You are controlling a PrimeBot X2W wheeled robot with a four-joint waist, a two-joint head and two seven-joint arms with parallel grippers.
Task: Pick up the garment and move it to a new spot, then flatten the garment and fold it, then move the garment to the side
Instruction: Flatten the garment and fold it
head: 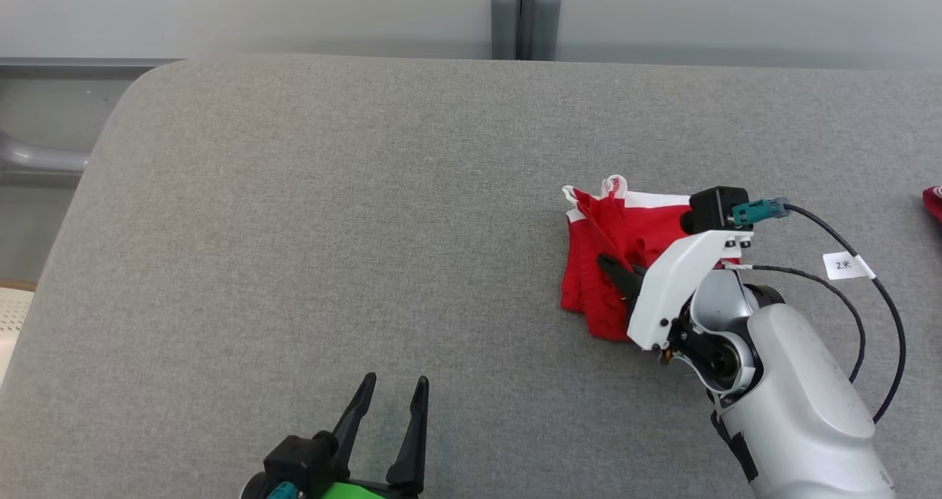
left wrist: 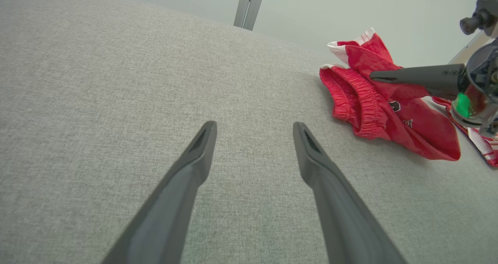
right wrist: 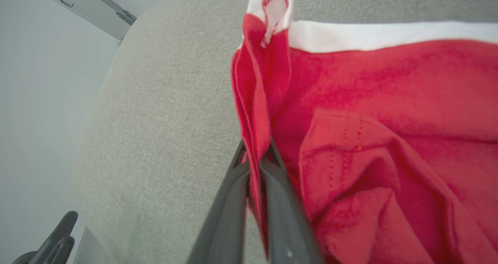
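Observation:
The garment [head: 614,252] is a red pair of shorts with white trim, lying crumpled on the right part of the grey table [head: 331,227]. My right gripper [head: 605,262] is shut on a raised fold of the red cloth; in the right wrist view the thin fold [right wrist: 255,139] stands pinched between the two dark fingers [right wrist: 229,201]. The left wrist view shows the garment [left wrist: 373,100] at the upper right with the right gripper's finger [left wrist: 412,77] lying across it. My left gripper [head: 394,385] rests open near the table's front edge, with nothing between its fingers [left wrist: 186,178].
Another red cloth [head: 933,203] peeks in at the table's right edge. A grey post [head: 525,13] stands behind the table's far edge. The table's rounded left corner [head: 140,87] borders a drop to the floor. Black cables [head: 854,293] loop off my right wrist.

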